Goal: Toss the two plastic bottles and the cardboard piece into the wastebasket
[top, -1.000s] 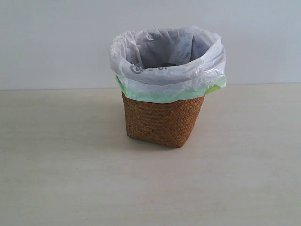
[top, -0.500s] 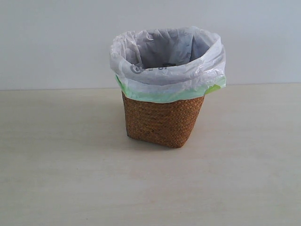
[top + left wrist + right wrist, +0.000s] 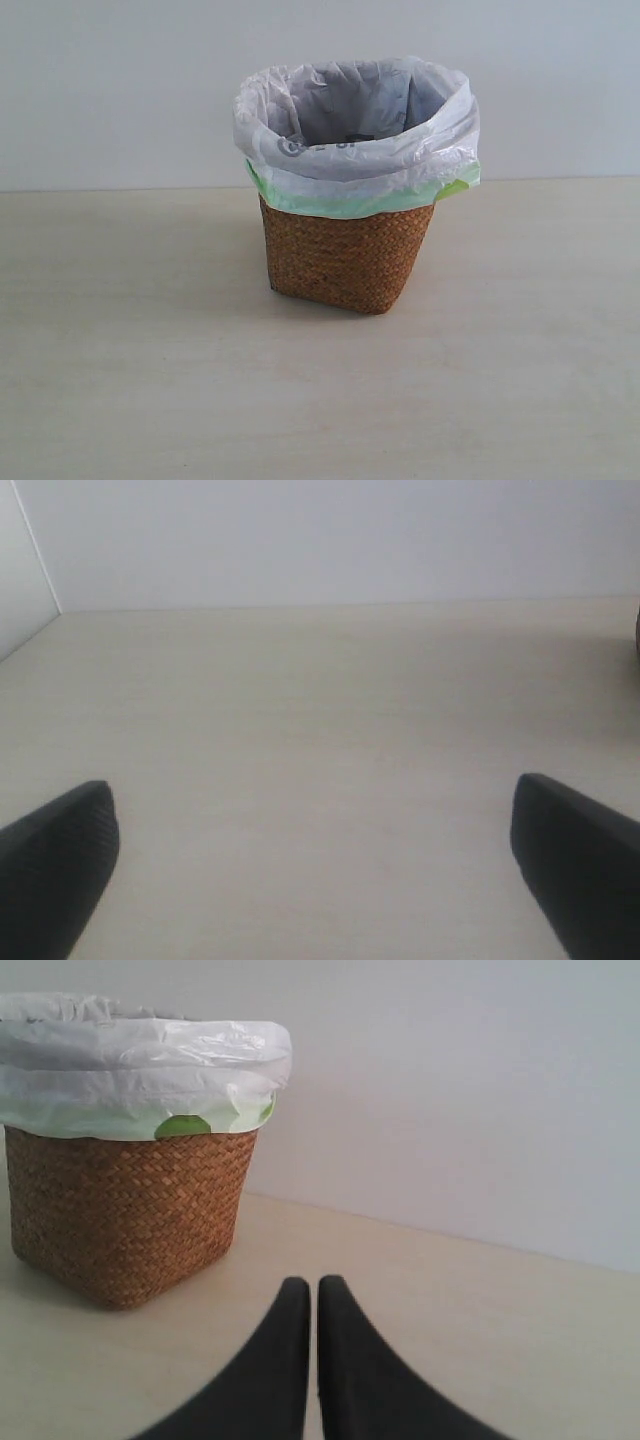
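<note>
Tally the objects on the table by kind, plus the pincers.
wastebasket: 1
plastic liner bag: 1
Pincers: 2 (left pincer open, right pincer shut)
Total: 4

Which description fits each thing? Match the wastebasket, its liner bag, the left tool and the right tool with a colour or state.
Column 1:
1 wastebasket
2 liner bag
3 left tool
4 right tool

Column 2:
A shut, tips together
B white with a green edge
C brown woven wicker
D open, tips wide apart

Pairs: 1-C; 2-B; 3-D; 4-A
</note>
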Available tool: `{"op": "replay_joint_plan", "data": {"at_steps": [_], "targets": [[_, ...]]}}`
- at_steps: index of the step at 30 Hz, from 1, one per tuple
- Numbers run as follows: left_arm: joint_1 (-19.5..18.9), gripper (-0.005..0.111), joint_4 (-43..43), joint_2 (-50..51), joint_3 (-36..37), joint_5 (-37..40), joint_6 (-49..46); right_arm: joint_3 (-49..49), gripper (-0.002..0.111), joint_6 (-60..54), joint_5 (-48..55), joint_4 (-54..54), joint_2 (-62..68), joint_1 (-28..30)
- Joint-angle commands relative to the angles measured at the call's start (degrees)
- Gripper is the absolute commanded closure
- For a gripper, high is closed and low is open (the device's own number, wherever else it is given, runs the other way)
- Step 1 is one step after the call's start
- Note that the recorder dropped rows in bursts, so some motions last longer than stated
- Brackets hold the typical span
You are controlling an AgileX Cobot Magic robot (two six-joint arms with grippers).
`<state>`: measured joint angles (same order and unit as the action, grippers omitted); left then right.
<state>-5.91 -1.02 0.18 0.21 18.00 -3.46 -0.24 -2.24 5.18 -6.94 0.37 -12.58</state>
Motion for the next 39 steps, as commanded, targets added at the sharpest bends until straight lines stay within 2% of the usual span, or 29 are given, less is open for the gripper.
{"op": "replay_joint_plan", "data": {"at_steps": [1, 10, 39], "targets": [[-0.22, -0.001, 0.00, -0.18, -0.21, -0.38, 0.50, 0.24, 0.108, 0.30, 1.71, 0.99, -0.37, 1.13], [-0.22, -0.001, 0.00, -0.18, -0.21, -0.38, 0.50, 0.24, 0.108, 0.20, 13.27, 1.22, -0.37, 2.84], [-0.22, -0.001, 0.00, -0.18, -0.21, -0.38, 0.50, 0.24, 0.108, 0.51, 13.85, 1.22, -0.37, 2.84]]}}
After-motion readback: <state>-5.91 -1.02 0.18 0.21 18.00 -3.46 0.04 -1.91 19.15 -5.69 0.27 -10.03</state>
